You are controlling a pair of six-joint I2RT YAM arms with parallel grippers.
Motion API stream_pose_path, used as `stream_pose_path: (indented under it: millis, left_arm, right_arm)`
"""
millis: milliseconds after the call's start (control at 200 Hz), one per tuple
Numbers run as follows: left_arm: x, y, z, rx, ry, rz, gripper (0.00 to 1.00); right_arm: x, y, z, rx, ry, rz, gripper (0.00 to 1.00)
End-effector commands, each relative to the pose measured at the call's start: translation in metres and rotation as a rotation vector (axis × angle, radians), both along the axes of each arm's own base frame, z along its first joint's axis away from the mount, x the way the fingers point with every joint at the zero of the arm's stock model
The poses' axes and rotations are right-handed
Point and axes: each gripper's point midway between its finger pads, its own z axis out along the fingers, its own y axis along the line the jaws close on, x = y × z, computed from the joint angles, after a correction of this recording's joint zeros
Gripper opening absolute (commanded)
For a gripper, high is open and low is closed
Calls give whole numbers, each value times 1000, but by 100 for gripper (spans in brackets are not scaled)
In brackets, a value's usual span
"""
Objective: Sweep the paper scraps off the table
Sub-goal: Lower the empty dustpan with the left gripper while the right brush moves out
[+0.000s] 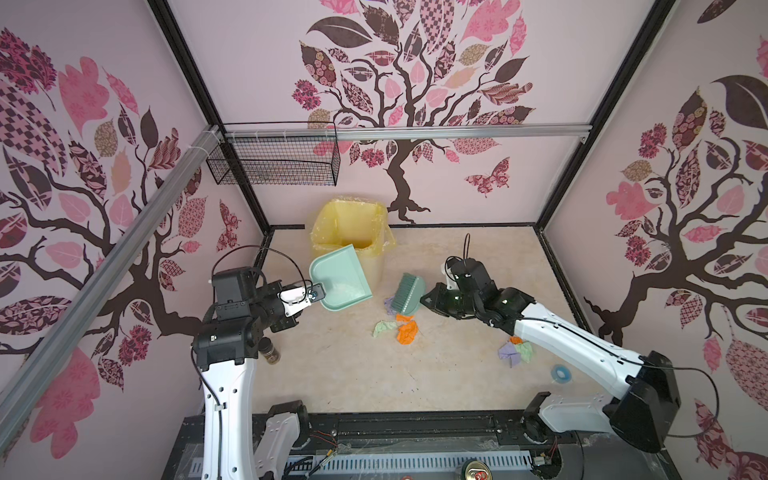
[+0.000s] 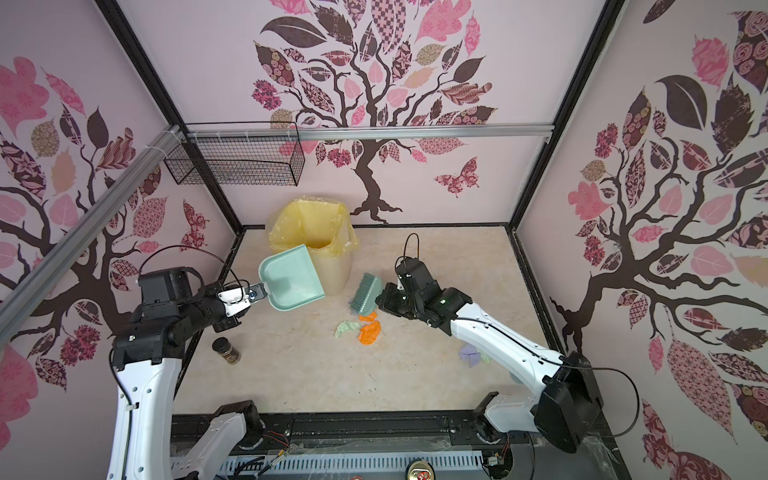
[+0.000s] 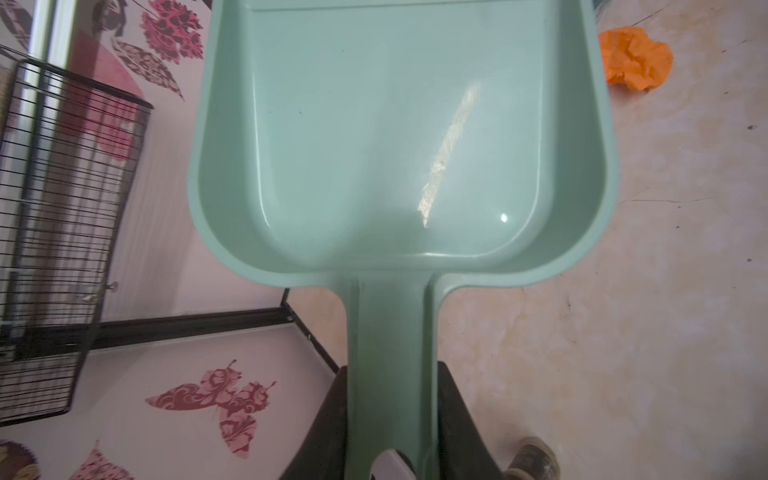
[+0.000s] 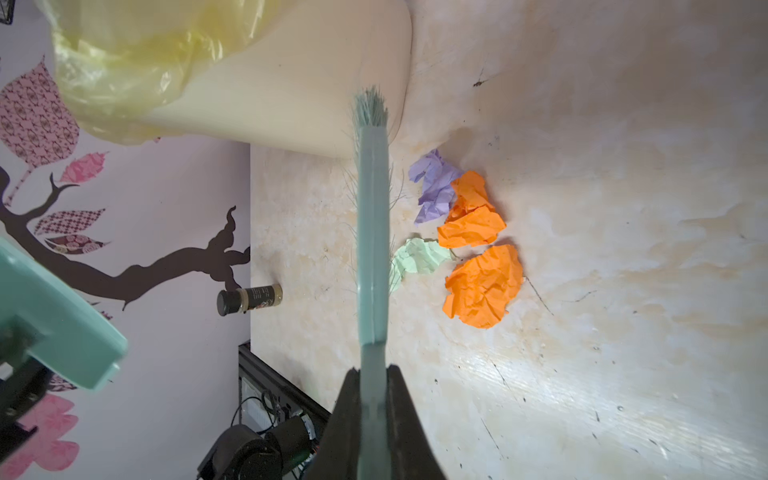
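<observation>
Marbled beige table [image 1: 457, 374] bears crumpled paper scraps [image 1: 406, 332] beside a bristly brush [image 1: 409, 293]

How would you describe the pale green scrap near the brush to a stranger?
Find the yellow-lined bin at the back of the table; near it the teal brush is held just behind a heap of scraps. The pale green scrap lies at the heap's left end in both top views, beside the big orange wad, the only green piece there.
</observation>
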Motion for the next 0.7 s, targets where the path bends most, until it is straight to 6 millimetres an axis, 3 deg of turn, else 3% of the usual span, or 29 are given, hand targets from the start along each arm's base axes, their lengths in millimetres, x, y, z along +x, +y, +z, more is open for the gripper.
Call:
stream_pose_path:
  millis: [0,225,345,520,695]
  left_arm:
    - [-11,-10,-13,-73,27,-9,0]
    - [-14,-12,-29,-87,60,-14,0]
    - [-16,-13,-34,-87,67,-21,0]
    - [-19,-14,-46,-90,88,-26,0]
    - [-24,-15,-63,-86,125,-34,0]
  right_arm:
    - [12,39,18,165,-2,56,0]
    - [27,57,-16,139,75,67,0]
    - [29,60,-44,123,136,73,0]
    - [21,54,-91,105,249,92,0]
    - [8,29,-118,83,310,80,0]
